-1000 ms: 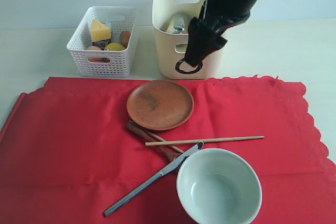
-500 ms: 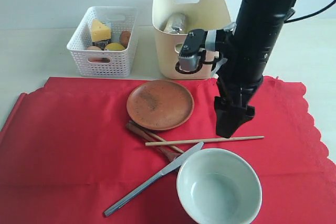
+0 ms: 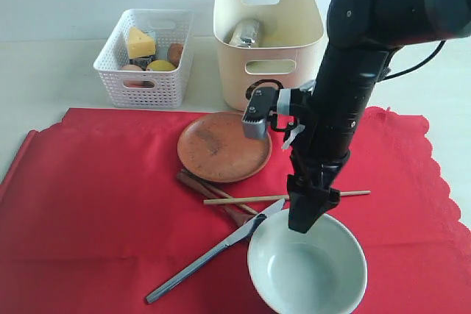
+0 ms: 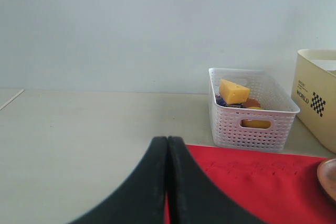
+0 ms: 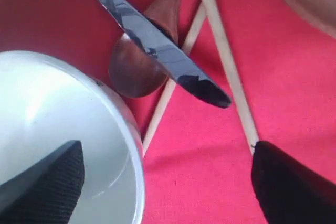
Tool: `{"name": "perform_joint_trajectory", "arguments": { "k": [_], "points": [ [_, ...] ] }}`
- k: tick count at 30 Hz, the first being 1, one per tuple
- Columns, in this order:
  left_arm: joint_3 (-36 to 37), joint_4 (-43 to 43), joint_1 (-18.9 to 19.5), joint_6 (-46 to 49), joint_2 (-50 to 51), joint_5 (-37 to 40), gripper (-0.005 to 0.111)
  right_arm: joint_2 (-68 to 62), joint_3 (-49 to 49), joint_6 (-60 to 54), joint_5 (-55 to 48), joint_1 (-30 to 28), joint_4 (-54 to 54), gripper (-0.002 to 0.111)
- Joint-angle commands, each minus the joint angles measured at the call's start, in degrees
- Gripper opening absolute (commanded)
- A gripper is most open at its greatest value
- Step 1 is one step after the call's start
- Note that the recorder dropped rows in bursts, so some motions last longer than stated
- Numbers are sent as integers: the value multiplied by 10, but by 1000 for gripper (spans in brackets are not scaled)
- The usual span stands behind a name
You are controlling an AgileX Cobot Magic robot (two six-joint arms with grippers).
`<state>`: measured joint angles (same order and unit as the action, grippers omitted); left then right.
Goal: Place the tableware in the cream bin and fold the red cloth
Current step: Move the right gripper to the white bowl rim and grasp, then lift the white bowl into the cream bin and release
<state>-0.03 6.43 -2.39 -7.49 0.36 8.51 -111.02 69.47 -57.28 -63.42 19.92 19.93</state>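
Observation:
My right gripper (image 3: 303, 215) hangs open over the far rim of the pale bowl (image 3: 307, 262). In the right wrist view, one finger (image 5: 47, 182) is inside the bowl (image 5: 52, 114) and the other (image 5: 294, 187) is over the red cloth (image 5: 210, 145). Beside it lie the knife (image 3: 213, 251), the wooden spoon (image 3: 210, 190) and the crossed chopsticks (image 3: 324, 195), with the brown plate (image 3: 224, 146) behind. The steel cup (image 3: 246, 32) lies in the cream bin (image 3: 268, 64). My left gripper (image 4: 168, 145) is shut and empty, held well above the table.
A white lattice basket (image 3: 143, 60) with a cheese wedge and other food stands left of the cream bin, behind the cloth. The red cloth (image 3: 88, 211) lies flat and spreads past the view's lower edge. The right arm's black links rise above the plate and chopsticks.
My right arm has swung from the cream bin forward and down across the chopsticks to the bowl's rim. The tableware on the cloth has not moved.

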Motion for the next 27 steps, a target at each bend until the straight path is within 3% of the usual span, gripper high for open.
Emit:
{"name": "perform_joint_trajectory", "arguments": {
  "k": [1, 6, 11, 18, 27],
  "points": [
    [0, -1, 1, -2, -4, -3, 1, -40, -2, -7, 2, 1, -29, 77],
    [0, -1, 1, 0, -4, -3, 1, -43, 3, -10, 2, 1, -40, 33],
    [0, -1, 1, -1, -4, -3, 1, -43, 3, -10, -4, 1, -55, 2],
    [0, -1, 1, 0, -4, -3, 1, -42, 33, -10, -65, 1, -60, 0],
    [0, -1, 1, -2, -4, -3, 1, -14, 119, 24, -65, 1, -54, 0]
  ]
}}
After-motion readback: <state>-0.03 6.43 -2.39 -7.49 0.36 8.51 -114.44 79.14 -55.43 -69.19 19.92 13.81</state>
